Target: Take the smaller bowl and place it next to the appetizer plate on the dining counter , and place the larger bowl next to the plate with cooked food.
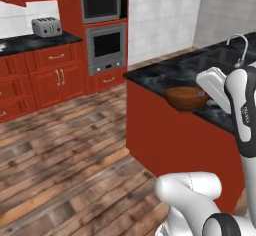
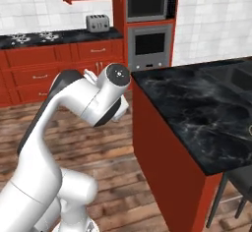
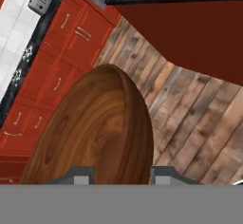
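My gripper [image 3: 122, 176] is shut on the smaller bowl [image 3: 95, 133], a glossy dark brown wooden bowl whose rim sits between the two finger tips. In the left base view the smaller bowl [image 1: 186, 98] hangs in the air, tilted, at the near edge of the dining counter [image 1: 160, 75], with my white hand just right of it. In the hand view wooden floor and the counter's red side lie beyond the bowl. The counter's black marble top [image 2: 197, 108] lies bare to the right of my arm. The larger bowl, the appetizer plate and the plate with cooked food are out of view.
A curved faucet [image 1: 242, 47] and inset sink [image 2: 241, 76] sit at the counter's far end. Across the wooden floor stand red cabinets with a toaster [image 1: 46, 26], a stove [image 2: 29, 37] and a built-in oven stack [image 1: 105, 45]. A dark stool [image 2: 241, 182] stands beside the island.
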Robot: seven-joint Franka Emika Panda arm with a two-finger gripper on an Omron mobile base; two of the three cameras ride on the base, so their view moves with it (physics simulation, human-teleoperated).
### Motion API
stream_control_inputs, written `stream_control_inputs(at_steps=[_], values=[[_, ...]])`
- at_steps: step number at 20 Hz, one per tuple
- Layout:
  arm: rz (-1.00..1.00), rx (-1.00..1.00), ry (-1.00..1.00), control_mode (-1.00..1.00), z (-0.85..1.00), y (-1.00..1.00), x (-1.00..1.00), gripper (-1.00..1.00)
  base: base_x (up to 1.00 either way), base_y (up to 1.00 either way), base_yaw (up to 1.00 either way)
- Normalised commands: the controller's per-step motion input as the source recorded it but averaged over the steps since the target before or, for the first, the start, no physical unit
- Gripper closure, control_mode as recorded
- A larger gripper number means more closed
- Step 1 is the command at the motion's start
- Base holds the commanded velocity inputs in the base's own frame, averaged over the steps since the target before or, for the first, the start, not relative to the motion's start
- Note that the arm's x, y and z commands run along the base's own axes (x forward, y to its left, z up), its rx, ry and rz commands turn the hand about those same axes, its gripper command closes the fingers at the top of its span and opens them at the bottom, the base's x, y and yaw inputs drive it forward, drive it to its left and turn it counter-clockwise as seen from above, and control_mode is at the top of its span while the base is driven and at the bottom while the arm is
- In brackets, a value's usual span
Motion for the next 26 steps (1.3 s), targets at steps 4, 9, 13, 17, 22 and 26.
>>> stream_control_inputs(at_steps=[4, 9, 13, 17, 22, 26], values=[[0.0, 0.0, 0.0, 1.0, 0.0, 0.0, 0.0, 1.0, -0.28, -1.0, 0.39], [0.0, 0.0, 0.0, 1.0, 0.0, 0.0, 0.0, 1.0, -0.05, -1.0, 0.41], [0.0, 0.0, 0.0, 1.0, 0.0, 0.0, 0.0, 1.0, -0.02, -1.0, 0.44], [0.0, 0.0, 0.0, 1.0, 0.0, 0.0, 0.0, 1.0, -0.63, -1.0, 0.39], [0.0, 0.0, 0.0, 1.0, 0.0, 0.0, 0.0, 1.0, -0.67, -1.0, 0.34], [0.0, 0.0, 0.0, 1.0, 0.0, 0.0, 0.0, 1.0, -0.04, -1.0, 0.23]])
